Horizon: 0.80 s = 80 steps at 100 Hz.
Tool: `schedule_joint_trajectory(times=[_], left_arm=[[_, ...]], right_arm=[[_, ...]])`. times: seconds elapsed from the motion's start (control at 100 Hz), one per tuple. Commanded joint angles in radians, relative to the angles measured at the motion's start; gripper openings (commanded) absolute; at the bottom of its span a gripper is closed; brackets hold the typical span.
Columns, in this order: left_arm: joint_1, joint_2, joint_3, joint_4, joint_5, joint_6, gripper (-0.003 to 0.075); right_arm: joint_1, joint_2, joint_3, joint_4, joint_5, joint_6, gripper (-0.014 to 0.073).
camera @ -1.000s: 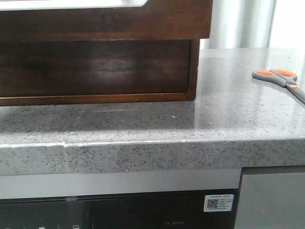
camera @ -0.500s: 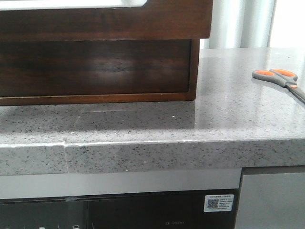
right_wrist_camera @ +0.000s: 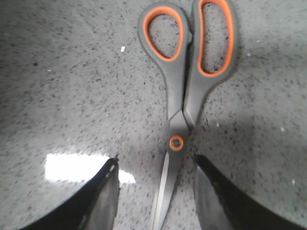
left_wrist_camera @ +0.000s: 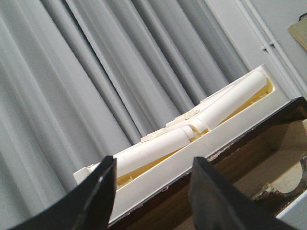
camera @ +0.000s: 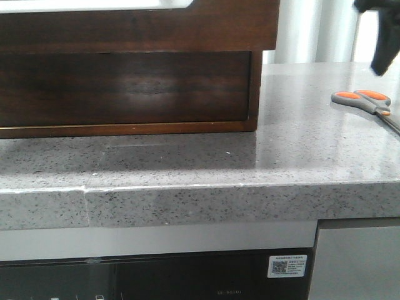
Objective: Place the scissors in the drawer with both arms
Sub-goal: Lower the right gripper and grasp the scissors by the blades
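The scissors (camera: 365,101) lie flat on the speckled grey counter at the far right, grey handles with orange-lined loops toward the left. In the right wrist view the scissors (right_wrist_camera: 184,96) lie lengthwise, their blades running between the open fingers of my right gripper (right_wrist_camera: 156,165), which hovers above them without touching. In the front view the right gripper (camera: 379,62) shows as a dark shape above the scissors. The dark brown drawer (camera: 137,31) juts out at the upper left, a white inside showing at its top. My left gripper (left_wrist_camera: 153,165) is open and holds nothing, near a white-lined dark wooden edge (left_wrist_camera: 249,129).
Below the drawer sits a recessed dark wood panel (camera: 125,87). The counter's front edge (camera: 200,203) runs across the front view, with a dark appliance front (camera: 156,278) beneath it. Grey curtains (left_wrist_camera: 96,72) hang behind. White rolls (left_wrist_camera: 216,108) lie in the white-lined compartment.
The right gripper has come into the front view at the top right, above the scissors. The scissors and drawer have not moved.
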Motion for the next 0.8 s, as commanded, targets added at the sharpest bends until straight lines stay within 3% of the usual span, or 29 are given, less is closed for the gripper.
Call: schedule_joint_trajectory(times=[0.0, 0.16, 0.79], left_arm=[[-0.008, 0.006, -0.029, -0.034, -0.044, -0.014, 0.0304], [-0.008, 0.006, -0.029, -0.034, -0.044, -0.014, 0.0304], [-0.008, 0.006, -0.029, -0.034, -0.044, -0.014, 0.0304]], right_arm=[[0.0, 0.027, -0.097, -0.021, 0.048, -0.007, 0.0271], [0.0, 0.105, -0.163, -0.026, 0.115, -0.007, 0.0271], [0.0, 0.196, -0.194, -0.063, 0.097, 0.012, 0.0271]])
